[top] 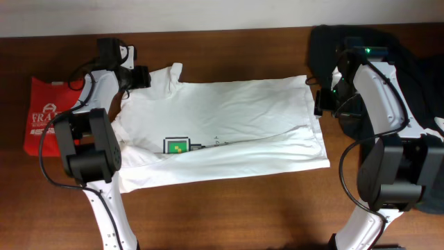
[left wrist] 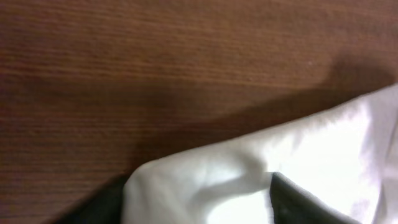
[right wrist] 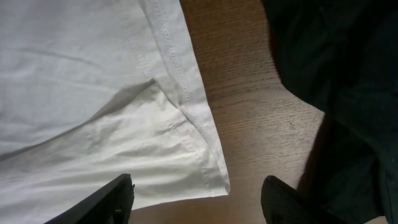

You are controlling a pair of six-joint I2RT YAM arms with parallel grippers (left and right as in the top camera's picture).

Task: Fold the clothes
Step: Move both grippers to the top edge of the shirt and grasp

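The white T-shirt (top: 236, 118) lies spread across the wooden table, wrinkled, with its green-and-yellow label (top: 175, 146) showing near the lower left. My left gripper (top: 143, 76) is at the shirt's upper left corner. In the left wrist view, white cloth (left wrist: 211, 180) bulges between the fingers (left wrist: 199, 208) but is not yet pinched. My right gripper (top: 320, 103) is open at the shirt's right edge. In the right wrist view its fingers (right wrist: 198, 186) straddle the hemmed corner of the shirt (right wrist: 81, 93) without touching it.
A red bag with white print (top: 48, 114) lies at the far left. A large black shirt (top: 416, 62) lies at the right under my right arm and also shows in the right wrist view (right wrist: 336, 62). Bare wood table (top: 229, 208) runs along the front.
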